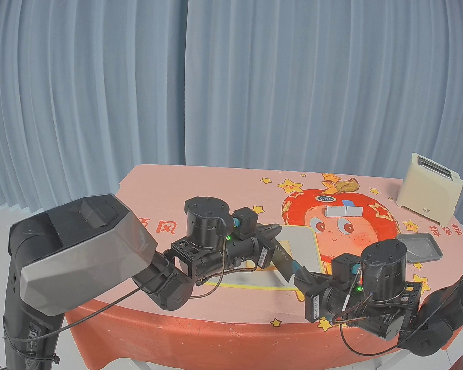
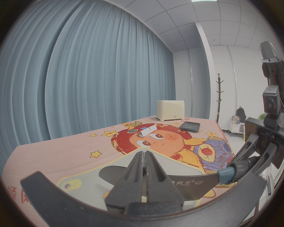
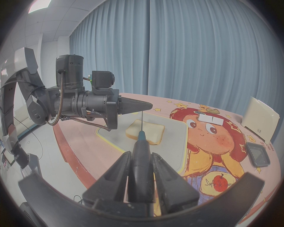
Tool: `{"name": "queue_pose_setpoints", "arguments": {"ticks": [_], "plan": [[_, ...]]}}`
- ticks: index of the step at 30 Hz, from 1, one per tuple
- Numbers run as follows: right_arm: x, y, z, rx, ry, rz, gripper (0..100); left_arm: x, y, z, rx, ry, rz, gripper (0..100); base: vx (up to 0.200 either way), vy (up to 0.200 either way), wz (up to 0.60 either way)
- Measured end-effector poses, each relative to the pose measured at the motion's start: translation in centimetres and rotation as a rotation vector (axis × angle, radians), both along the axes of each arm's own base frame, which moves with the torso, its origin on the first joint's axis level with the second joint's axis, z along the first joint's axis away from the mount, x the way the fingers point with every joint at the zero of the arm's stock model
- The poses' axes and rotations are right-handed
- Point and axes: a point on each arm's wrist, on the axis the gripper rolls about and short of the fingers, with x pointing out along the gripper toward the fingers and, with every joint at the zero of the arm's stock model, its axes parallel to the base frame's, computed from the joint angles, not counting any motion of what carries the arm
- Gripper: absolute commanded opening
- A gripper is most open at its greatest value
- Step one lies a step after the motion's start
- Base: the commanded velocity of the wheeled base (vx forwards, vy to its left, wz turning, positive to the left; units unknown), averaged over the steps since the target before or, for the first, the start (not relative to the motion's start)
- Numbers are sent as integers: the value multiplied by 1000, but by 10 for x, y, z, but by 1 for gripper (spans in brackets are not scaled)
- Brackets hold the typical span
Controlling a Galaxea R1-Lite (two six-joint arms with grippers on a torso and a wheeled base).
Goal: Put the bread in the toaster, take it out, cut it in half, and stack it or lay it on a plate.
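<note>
Bread (image 3: 145,131), a pale square slice with a soft tan crust, lies flat on the cutting board (image 1: 306,242), a smooth grey-white slab with rounded corners and a thin yellow rim. The board rests on the surface (image 1: 189,191), which is covered by a pink cloth printed with stars and a cartoon face.

The left end effector (image 1: 272,233) hangs just above the slice with its dark, wedge-shaped fingers pressed together on nothing. The right end effector (image 1: 304,280) is clamped on the round black handle of a knife (image 1: 285,261). The knife's broad dark blade stands on edge over the middle of the bread, just beside the left fingertips. Whether the blade touches the slice cannot be told.

A cream, box-shaped toaster (image 1: 431,190) stands at the far right corner, well apart from the board. A shallow dark tray (image 1: 419,247) lies between the toaster and the right arm. A small white block (image 1: 343,210) sits on the cloth beyond the board. The board's near rim runs close to the surface's front edge, and open cloth stretches behind it towards the pleated curtain (image 1: 248,75).
</note>
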Motion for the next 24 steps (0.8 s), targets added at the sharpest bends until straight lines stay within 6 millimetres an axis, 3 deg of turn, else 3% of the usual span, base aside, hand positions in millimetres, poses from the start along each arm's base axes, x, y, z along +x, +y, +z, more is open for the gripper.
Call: {"name": "queue_pose_setpoints", "arguments": {"ticks": [13,24], "plan": [[0,0,0,2,-1,1,0,8,-2,2,-15,-14,12,0,0,0,0],[0,0,0,1,0,-2,0,20,8,8,-38,-25,45,0,0,0,0]]}}
